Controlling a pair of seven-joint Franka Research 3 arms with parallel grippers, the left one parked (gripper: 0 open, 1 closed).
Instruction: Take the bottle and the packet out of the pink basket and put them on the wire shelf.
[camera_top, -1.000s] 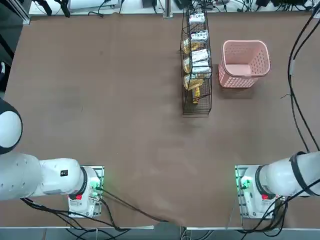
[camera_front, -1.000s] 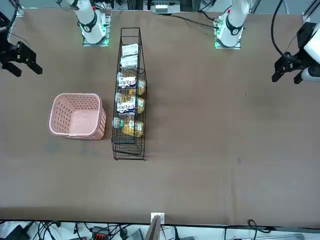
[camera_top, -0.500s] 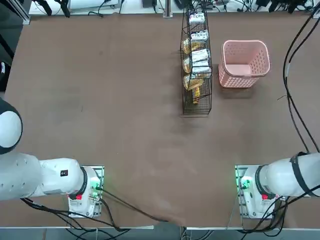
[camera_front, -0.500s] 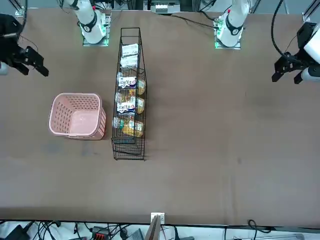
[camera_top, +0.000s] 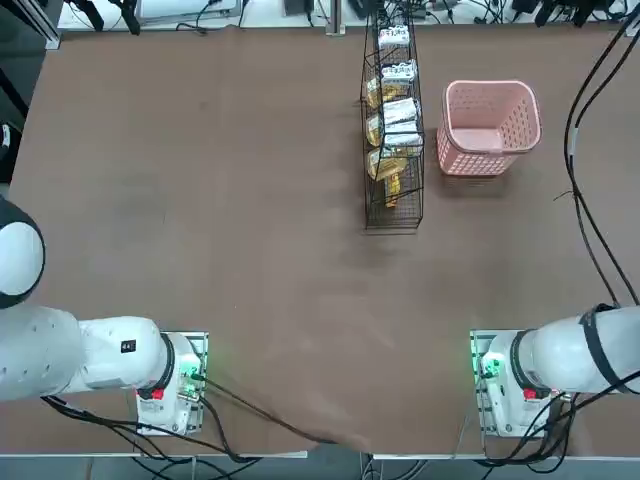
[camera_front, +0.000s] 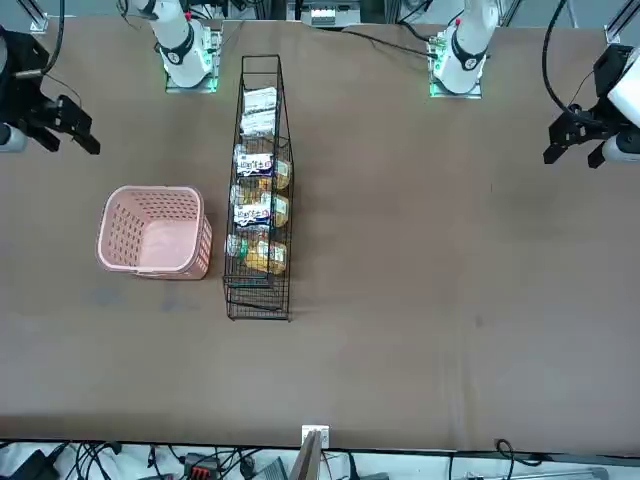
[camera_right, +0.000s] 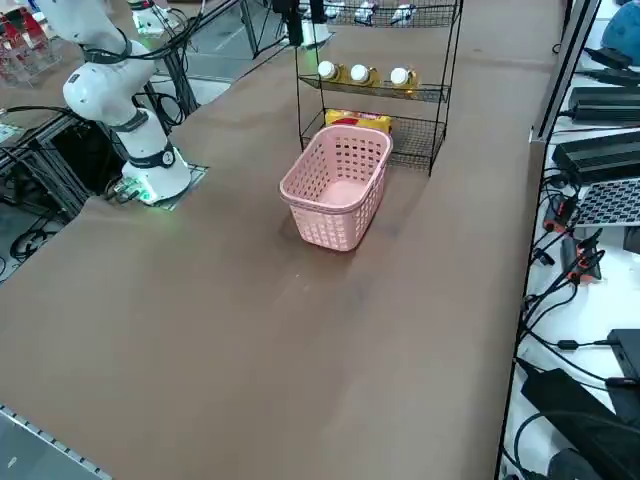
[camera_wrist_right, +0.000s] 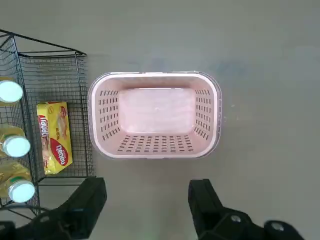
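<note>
The pink basket (camera_wrist_right: 155, 116) stands on the table and its inside is bare: no bottle or packet lies in it. It also shows in the top view as the pink basket (camera_top: 488, 126). Right beside it stands the black wire shelf (camera_top: 392, 130), whose tiers hold white-capped bottles (camera_right: 360, 73) of yellow liquid, white packets (camera_front: 254, 213) and a yellow packet (camera_wrist_right: 54, 136). My right gripper (camera_wrist_right: 147, 210) hangs high above the table on the robot's side of the basket, open, with nothing between its fingers. It shows at the table's edge as the right gripper (camera_front: 68, 135).
Black cables (camera_top: 585, 210) run from the right arm over the table's right side. Power bricks and cables (camera_right: 600, 160) lie on a white desk past the table's edge. The right arm's base (camera_right: 150, 170) stands near the basket.
In the front view my right gripper has shifted a little toward the table's middle. The basket and the shelf have stayed put.
</note>
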